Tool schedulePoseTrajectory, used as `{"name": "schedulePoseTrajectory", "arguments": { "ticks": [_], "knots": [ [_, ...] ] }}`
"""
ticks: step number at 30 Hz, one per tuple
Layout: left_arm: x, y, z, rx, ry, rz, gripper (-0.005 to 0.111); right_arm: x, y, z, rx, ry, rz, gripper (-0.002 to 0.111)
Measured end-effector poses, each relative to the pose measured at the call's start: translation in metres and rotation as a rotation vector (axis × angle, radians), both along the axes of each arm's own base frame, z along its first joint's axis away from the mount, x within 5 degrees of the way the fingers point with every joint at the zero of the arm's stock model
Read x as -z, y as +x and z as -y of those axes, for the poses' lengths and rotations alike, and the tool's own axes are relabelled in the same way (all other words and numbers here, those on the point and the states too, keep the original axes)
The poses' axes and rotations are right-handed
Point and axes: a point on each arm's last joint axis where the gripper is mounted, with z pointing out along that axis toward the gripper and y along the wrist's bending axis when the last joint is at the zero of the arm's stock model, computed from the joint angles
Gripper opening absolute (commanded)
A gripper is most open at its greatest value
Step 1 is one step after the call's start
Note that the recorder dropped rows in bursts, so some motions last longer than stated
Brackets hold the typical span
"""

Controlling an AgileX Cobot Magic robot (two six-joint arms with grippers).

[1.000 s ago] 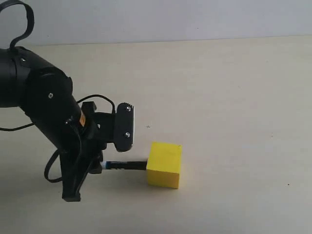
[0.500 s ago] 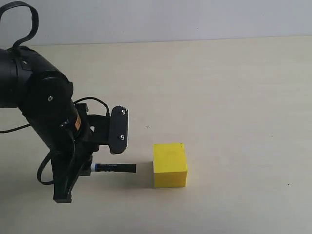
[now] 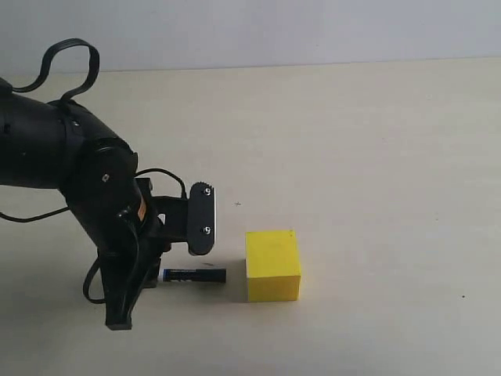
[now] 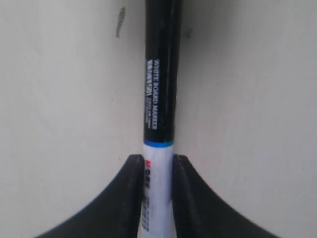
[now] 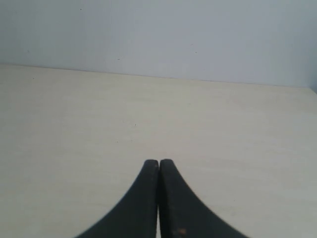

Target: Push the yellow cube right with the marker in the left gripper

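The yellow cube [image 3: 272,265] rests on the pale table, right of the left arm. My left gripper [image 3: 158,274] is shut on the marker [image 3: 194,275], which lies level and points right at the cube, its black cap end a small gap short of the cube's left face. In the left wrist view the white barrel of the marker [image 4: 157,124] is pinched between the black fingers [image 4: 131,198], and my left gripper [image 4: 157,166] holds it just behind the blue ring. The cube is out of that view. My right gripper [image 5: 158,163] is shut on nothing over bare table.
The beige table [image 3: 376,157] runs back to a pale wall [image 3: 274,31]. The left arm's black body [image 3: 70,172] and looped cable [image 3: 70,66] fill the left side. The right arm does not show in the exterior view.
The cube slid a little to the right a second ago and has stayed put since. The left gripper then drew the marker back left off the cube, and has now edged right again.
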Motion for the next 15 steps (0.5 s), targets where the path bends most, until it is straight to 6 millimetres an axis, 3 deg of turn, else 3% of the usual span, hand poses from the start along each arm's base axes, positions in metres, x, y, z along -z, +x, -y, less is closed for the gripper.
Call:
{"name": "schedulePoseTrajectory", "arguments": {
  "ticks": [15],
  "knots": [
    [-0.0001,0.0015,-0.0005,0.011,0.003,0.013,0.0,0.0,0.0,0.0,0.0,0.0,0.0,0.0]
  ]
}}
